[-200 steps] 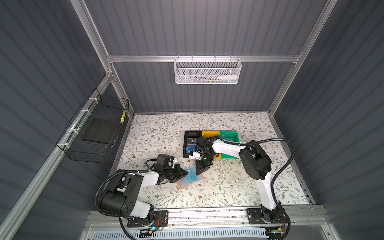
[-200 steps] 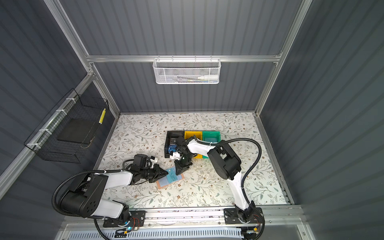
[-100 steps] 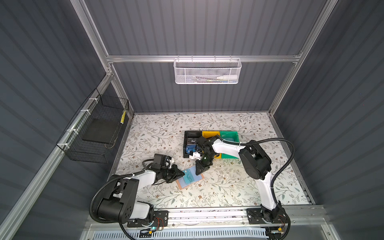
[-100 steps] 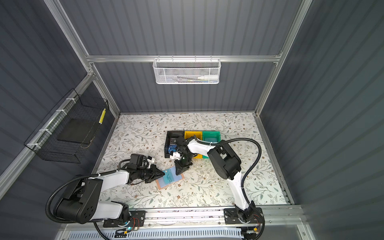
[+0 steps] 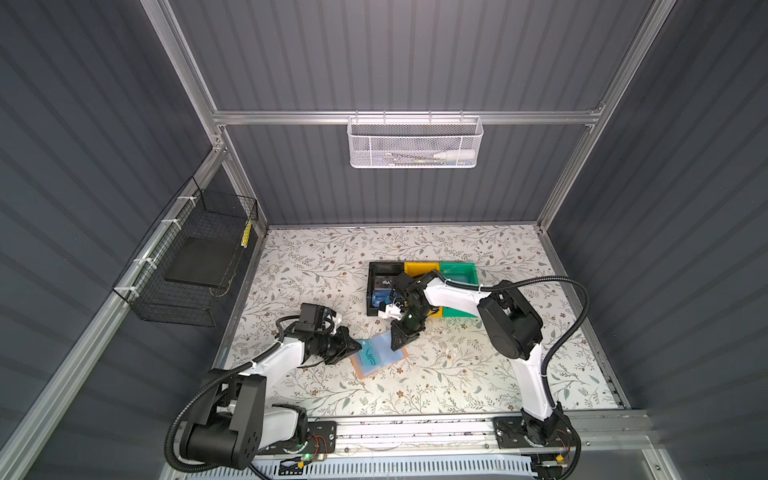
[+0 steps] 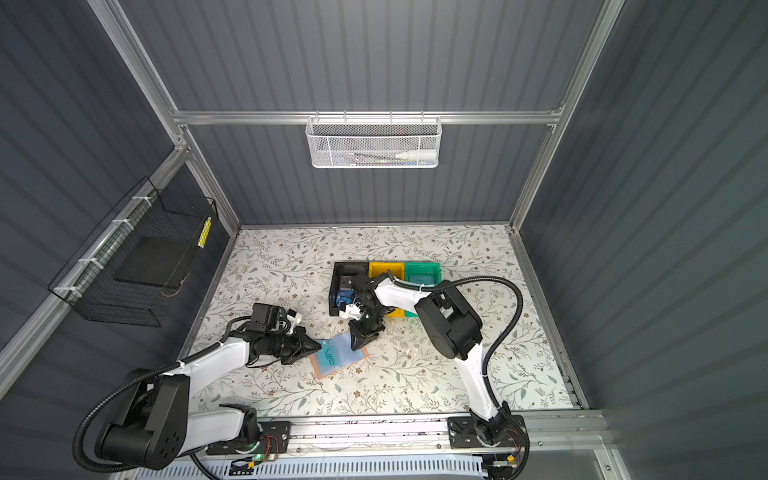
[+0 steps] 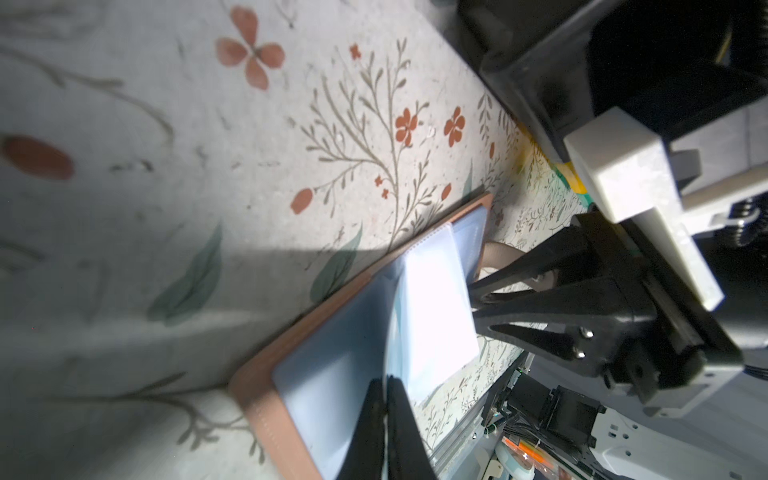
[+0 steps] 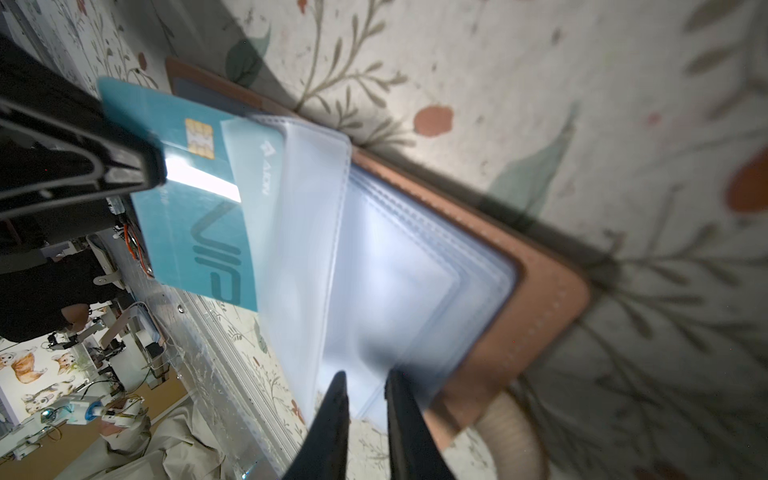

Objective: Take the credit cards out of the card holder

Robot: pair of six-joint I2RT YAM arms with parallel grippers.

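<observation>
The tan card holder lies open on the floral table, its clear sleeves up. A teal VIP credit card sticks partway out of one sleeve. My left gripper is shut on the card's outer edge, at the holder's left side. My right gripper comes in from the holder's far right corner. Its jaws stand narrowly apart with the edges of the clear sleeves between their tips. The holder's tan cover stays flat on the table.
Behind the right arm stand a black bin holding blue cards, a yellow bin and a green bin. A black wire basket hangs on the left wall, a white mesh basket on the back wall.
My left gripper has tightened on the teal card and drawn back a little to the left, with its arm stretched lower. The right arm has stayed put.
</observation>
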